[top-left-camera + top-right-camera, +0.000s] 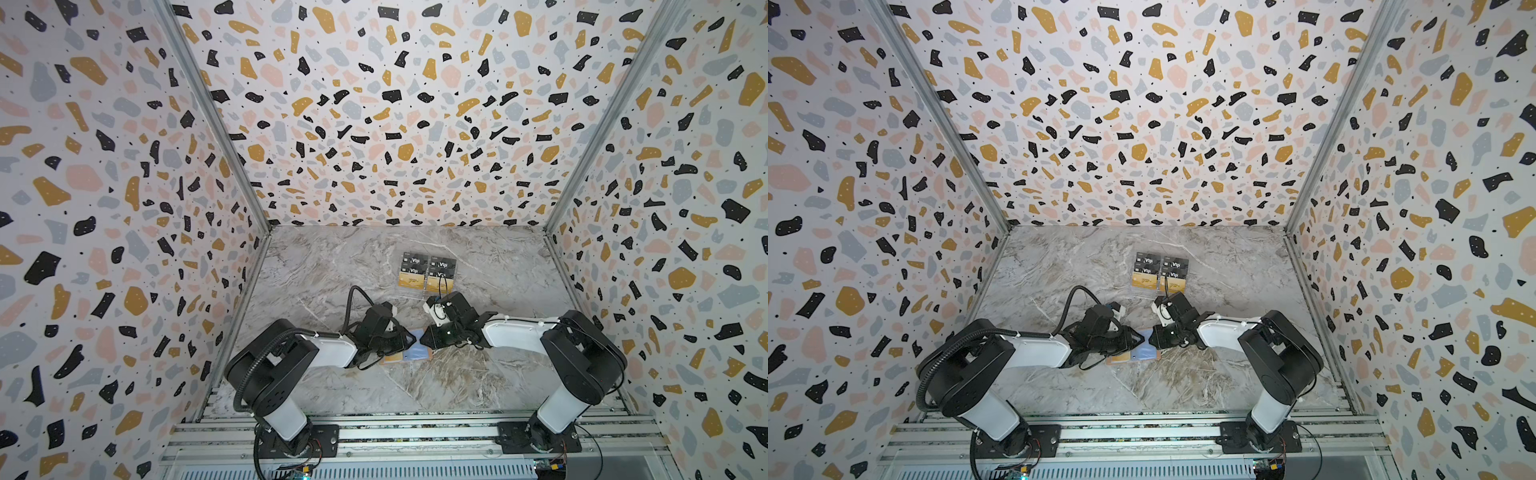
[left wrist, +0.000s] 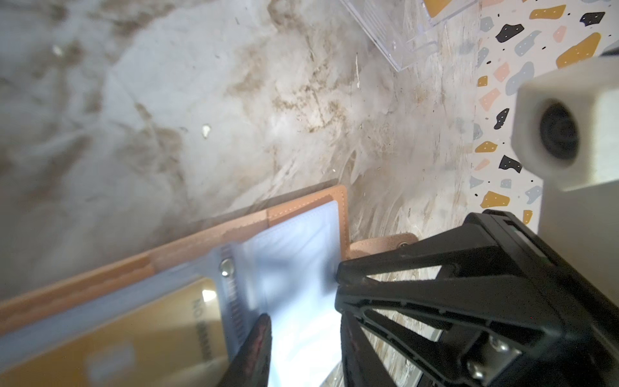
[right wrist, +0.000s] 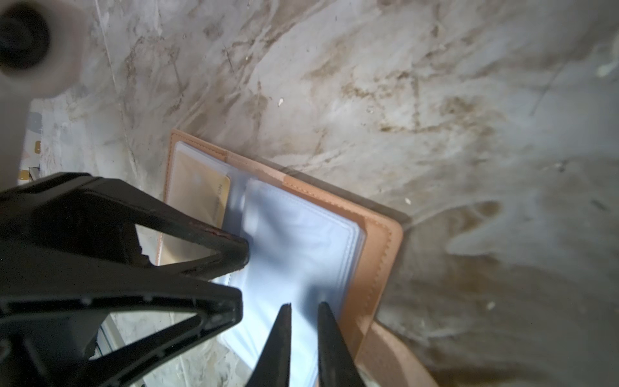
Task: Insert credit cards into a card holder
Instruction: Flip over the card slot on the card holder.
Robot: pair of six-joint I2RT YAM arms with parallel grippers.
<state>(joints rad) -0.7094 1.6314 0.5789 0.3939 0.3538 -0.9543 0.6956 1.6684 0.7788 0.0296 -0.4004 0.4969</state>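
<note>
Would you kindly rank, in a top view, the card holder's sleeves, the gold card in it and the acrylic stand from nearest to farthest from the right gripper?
1. card holder's sleeves: at the right gripper's tips.
2. gold card: holder's other page, left arm's side.
3. acrylic stand: toward the back wall.

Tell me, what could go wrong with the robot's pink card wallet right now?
The left gripper and right gripper nearly meet over the card holder, so they might bump. Both tips are right at its loose clear sleeves, which could crumple, or the holder could slide on the smooth table.
</note>
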